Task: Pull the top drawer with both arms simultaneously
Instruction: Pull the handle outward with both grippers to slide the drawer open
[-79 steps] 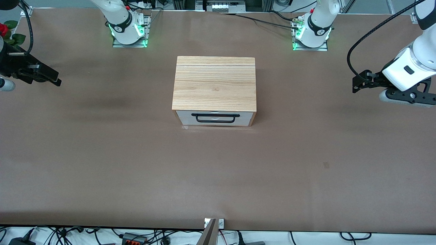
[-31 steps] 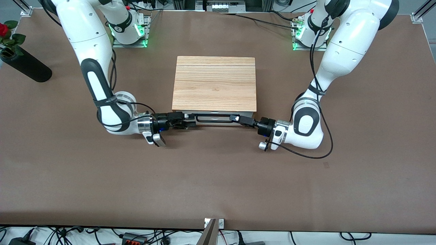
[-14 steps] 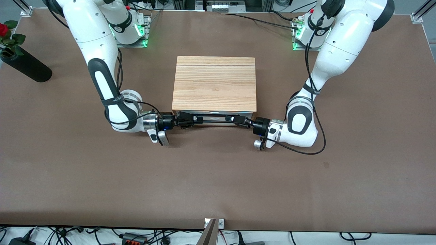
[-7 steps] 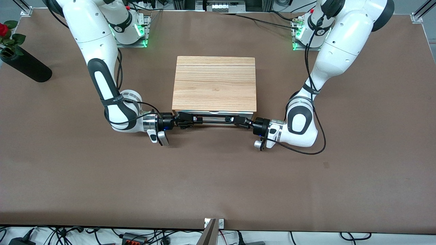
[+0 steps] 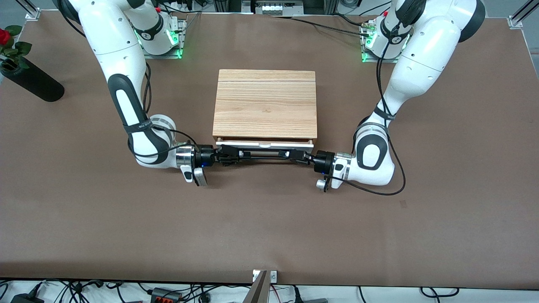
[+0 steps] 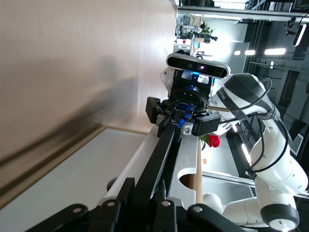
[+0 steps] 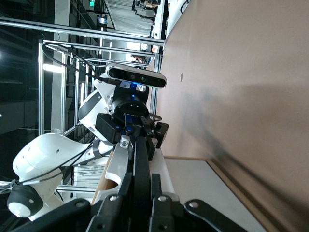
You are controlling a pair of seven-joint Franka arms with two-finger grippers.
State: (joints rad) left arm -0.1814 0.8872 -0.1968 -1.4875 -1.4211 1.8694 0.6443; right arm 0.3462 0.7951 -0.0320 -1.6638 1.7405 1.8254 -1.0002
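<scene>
The shallow white-fronted top drawer [image 5: 264, 144], set in the light wood cabinet [image 5: 265, 103] that stands mid-counter toward the edge with the robot bases, shows only a thin strip of its front out from under the cabinet top. Both tools are clamped shut on its long black bar handle [image 5: 263, 155]: the left tool [image 5: 292, 155] at one end, the right tool [image 5: 229, 155] at the other. To pull well, I judge both should draw straight toward the front counter edge at matched speed, so the drawer does not skew and bind. The drawer's inside is hidden, and each wrist view crops its own fingers.
</scene>
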